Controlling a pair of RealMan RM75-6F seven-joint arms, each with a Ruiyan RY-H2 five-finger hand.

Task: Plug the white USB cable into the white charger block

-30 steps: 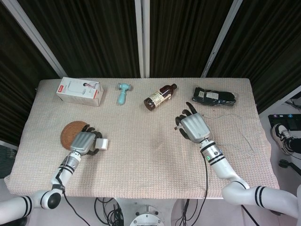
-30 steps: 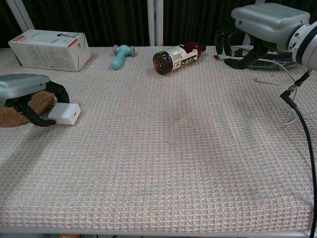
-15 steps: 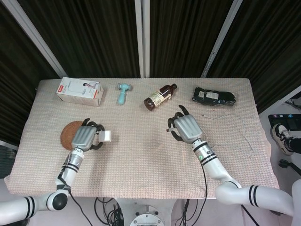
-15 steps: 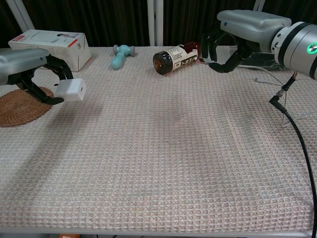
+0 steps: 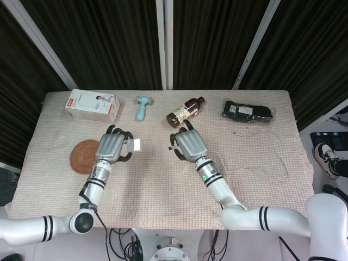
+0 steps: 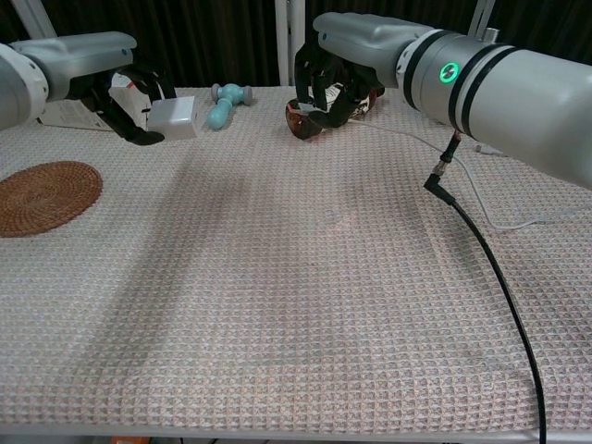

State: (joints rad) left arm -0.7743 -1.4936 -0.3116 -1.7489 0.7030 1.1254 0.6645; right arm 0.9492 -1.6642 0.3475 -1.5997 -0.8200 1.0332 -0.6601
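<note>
Beige waffle-weave table (image 5: 163, 185) cover; black pleated curtains (image 5: 109, 38) behind, white posts (image 5: 165, 43).

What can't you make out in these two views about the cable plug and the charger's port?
- Plug end of the white USB cable: hidden in both views under the curled fingers of the right hand.
- Port of the white charger block: too small in the head view; in the chest view the left hand covers part of the block.
- Label on the brown bottle: too small in the head view, blocked by the right hand in the chest view.
</note>
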